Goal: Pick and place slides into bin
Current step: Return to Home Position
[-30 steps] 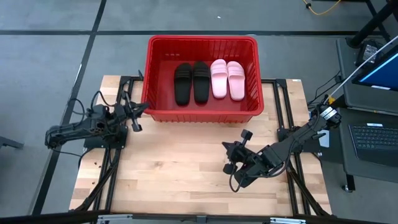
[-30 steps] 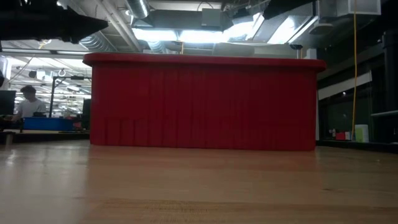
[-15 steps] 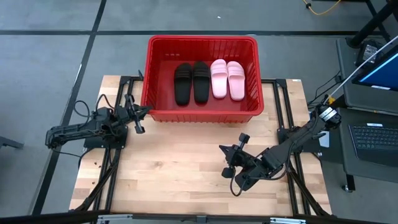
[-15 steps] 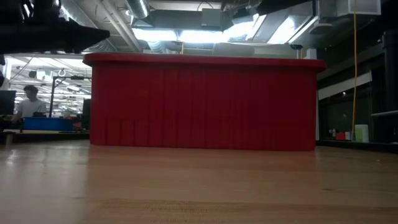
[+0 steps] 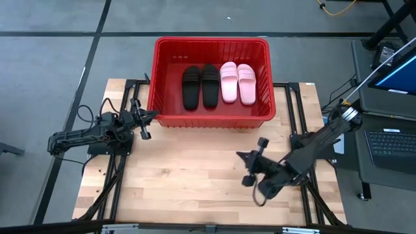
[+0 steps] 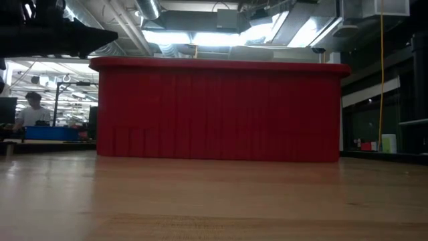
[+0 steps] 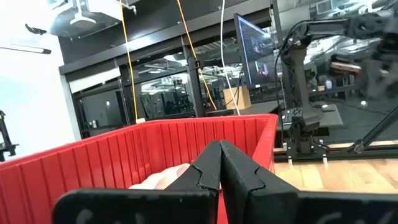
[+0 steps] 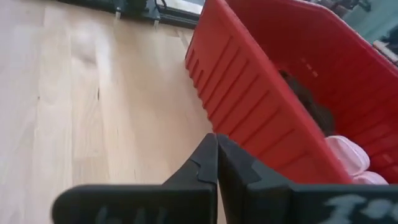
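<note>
- All four slides are inside the red bin (image 5: 211, 121), at the top middle of the view from above.
- The two black slides (image 5: 192, 86) lie side by side on the left of the bin. The two pink slides (image 5: 229, 82) lie side by side on the right.
- No slide is on the wooden surface (image 5: 188, 185), so the picking and placing looks done.
- The left tool (image 7: 219, 149) is clenched, with nothing between its fingers. From above it sits at the middle left, just beside the bin's lower left corner.
- The right tool (image 8: 216, 142) is clenched too, and it is also empty. From above it is at the lower right, over the bare surface and apart from the bin.
- In the left wrist view a pale shape shows inside the bin behind the fingers. It is probably a pink slide, but most of it is hidden.
- I think the only thing left is for both arms to go back to their resting places.
</note>
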